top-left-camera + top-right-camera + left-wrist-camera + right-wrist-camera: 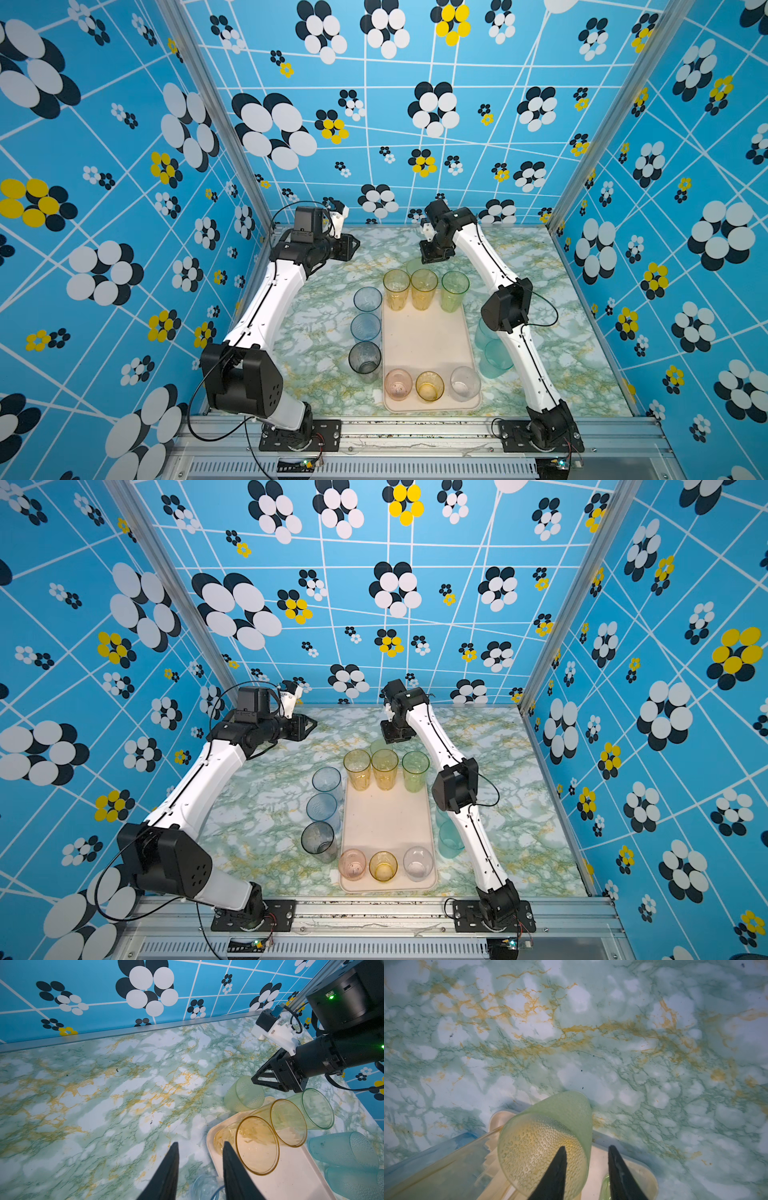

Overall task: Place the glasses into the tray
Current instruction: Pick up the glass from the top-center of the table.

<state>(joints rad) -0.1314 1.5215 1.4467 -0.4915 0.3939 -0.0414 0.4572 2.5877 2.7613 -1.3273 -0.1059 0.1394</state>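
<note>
I read the left hand [199,1145] as idle. It hovers over the far left of the tabletop [316,332], jaws narrow, nothing between them.

Just left of the tray [428,345], three tumblers stand in a row on the tabletop: pale blue tumbler [368,298], blue tumbler [365,326], grey tumbler [365,357].

Six tumblers stand in the tray. Three tall ones are at its far end and three short ones at its near end. The middle is bare.

Step in hand: pickup of the pale green tumbler [544,1147], which stands on the tabletop just beyond the tray's far rim. The right hand [586,1147] is over it, jaws narrow, one finger over the mouth and one outside the wall. I see no grip yet.

Next move, in my judgement: lower, close on the wall, lift clear of the tall tumblers, and set down mid-tray.

Right of the tray, two teal tumblers [494,357] wait, partly behind the right arm.
</note>
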